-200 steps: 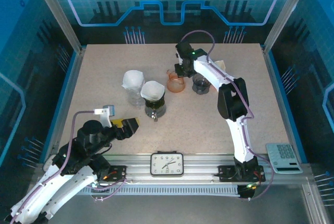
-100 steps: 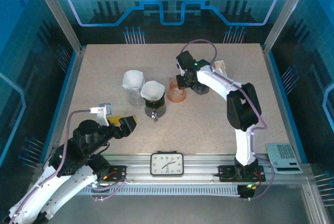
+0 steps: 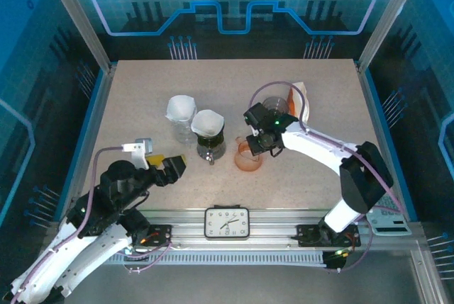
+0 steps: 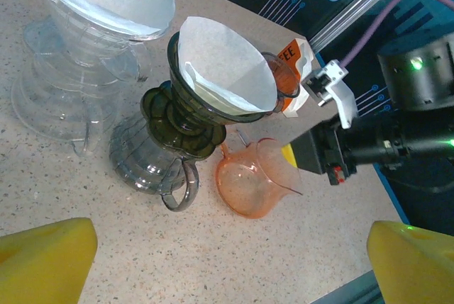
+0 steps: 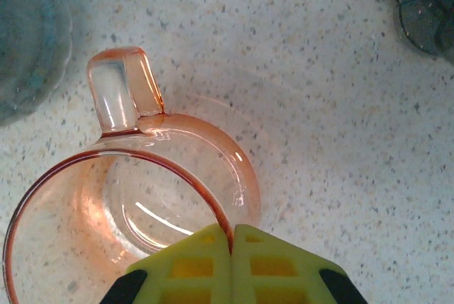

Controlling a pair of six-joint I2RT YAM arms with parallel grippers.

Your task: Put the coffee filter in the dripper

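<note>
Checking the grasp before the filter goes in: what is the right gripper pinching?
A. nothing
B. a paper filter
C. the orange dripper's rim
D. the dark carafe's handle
C: in the right wrist view the right gripper is shut across the glass rim of the orange dripper.

1. Dark letters "FEE" are showing on the packet's orange part, the word's beginning being hidden.
2. The clock (image 3: 227, 222) and calculator (image 3: 385, 213) are showing markings too small to read.
</note>
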